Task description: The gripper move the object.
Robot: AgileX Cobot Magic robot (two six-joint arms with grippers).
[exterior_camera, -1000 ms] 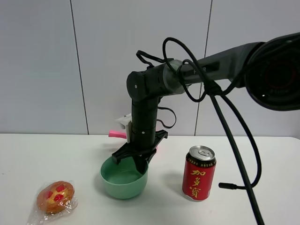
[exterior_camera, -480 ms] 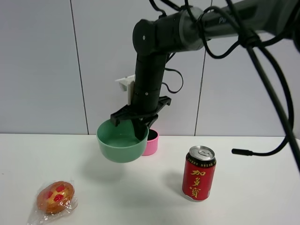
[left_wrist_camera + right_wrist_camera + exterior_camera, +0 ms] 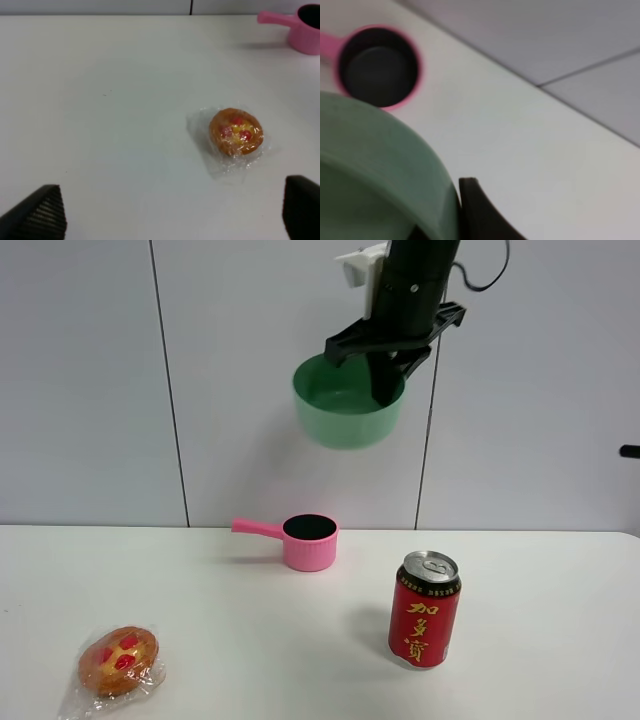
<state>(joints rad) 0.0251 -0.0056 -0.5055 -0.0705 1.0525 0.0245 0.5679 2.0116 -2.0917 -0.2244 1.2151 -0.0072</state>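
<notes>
Mint-green bowl [image 3: 345, 415] held in the air, high above the pink pot [image 3: 310, 540].
The bowl is plain, smooth and round with no handle, its opening tipped a little toward the camera; the right hand [image 3: 385, 392] is clamped on its rim. On the white desk [image 3: 200, 590], a red can [image 3: 425, 610] stands right of the pot and a wrapped pastry [image 3: 120, 660] lies well to its left. The left hand [image 3: 170, 210] hovers there, fingers wide apart, empty.

Bright, even light. A faint soft shadow lies beside the red can [image 3: 425, 610]. The green bowl [image 3: 375, 170] is blurred close up.
</notes>
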